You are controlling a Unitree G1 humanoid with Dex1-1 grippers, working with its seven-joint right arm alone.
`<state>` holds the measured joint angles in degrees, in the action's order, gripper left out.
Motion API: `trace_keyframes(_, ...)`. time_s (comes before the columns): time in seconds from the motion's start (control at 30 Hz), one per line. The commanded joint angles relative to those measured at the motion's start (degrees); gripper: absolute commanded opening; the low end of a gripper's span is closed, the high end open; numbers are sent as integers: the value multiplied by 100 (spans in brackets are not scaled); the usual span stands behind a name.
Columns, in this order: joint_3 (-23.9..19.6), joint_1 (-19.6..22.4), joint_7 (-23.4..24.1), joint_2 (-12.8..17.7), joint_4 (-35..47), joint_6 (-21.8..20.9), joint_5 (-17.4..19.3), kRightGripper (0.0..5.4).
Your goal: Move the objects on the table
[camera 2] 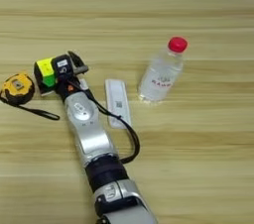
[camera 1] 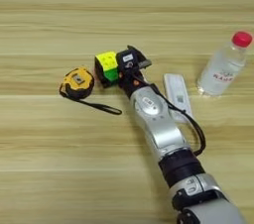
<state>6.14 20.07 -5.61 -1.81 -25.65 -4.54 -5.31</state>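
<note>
On the table (camera 1: 49,158), a puzzle cube (camera 1: 106,66) with yellow, green and red faces sits just left of centre. My right gripper (camera 1: 126,63) is pressed right up against the cube's right side, and the silver forearm runs back to the bottom right. I cannot tell whether it holds the cube. A round yellow-and-black tape measure (camera 1: 78,82) lies to the cube's left, its black strap trailing right toward the arm. A flat white rectangular packet (camera 1: 177,94) lies right of the arm, partly crossed by the arm's black cable.
A clear plastic water bottle (camera 1: 224,65) with a red cap stands at the right, just beyond the packet. Bare wood stretches across the far side and the near left of the table.
</note>
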Motion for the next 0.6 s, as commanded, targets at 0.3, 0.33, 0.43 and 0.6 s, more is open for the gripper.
trace_keyframes(0.3,-117,618,-177,-23,-193,-144,207,537)
trace_keyframes(0.33,-119,625,-189,-24,-215,-144,219,537)
trace_keyframes(0.43,-134,642,-234,-33,-255,-137,250,537)
trace_keyframes(0.6,-202,695,-334,-52,-336,-62,398,497)
